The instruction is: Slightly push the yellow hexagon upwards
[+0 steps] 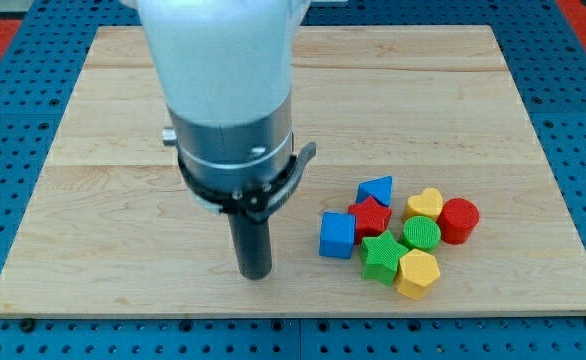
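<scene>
We are resting my tip point(254, 274) on the table point(113, 100) lower-centre, no fingers showing, while the yellow hexagon point(418, 273) is sitting lower right, hemmed above by the green star point(380, 254) and green cylinder point(423, 234).

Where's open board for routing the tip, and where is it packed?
Bare wood lies left of my tip and along the board top. Crowded at lower right: yellow hexagon touches the green star and green cylinder.
</scene>
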You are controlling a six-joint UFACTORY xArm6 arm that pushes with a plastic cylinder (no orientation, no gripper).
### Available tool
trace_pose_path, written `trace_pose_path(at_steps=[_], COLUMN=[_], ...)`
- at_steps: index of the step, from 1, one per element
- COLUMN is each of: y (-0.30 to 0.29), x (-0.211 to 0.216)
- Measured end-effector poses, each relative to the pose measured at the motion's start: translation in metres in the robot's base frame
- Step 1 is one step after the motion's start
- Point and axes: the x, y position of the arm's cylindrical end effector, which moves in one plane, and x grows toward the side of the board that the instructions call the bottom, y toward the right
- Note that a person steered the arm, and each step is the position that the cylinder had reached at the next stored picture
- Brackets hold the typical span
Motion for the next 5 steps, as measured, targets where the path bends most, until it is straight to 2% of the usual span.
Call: trace_pose_path(at_steps=[1, 4, 5], y=[0.046, 0.054, 0.099], x=[0.032, 0.033, 0.033])
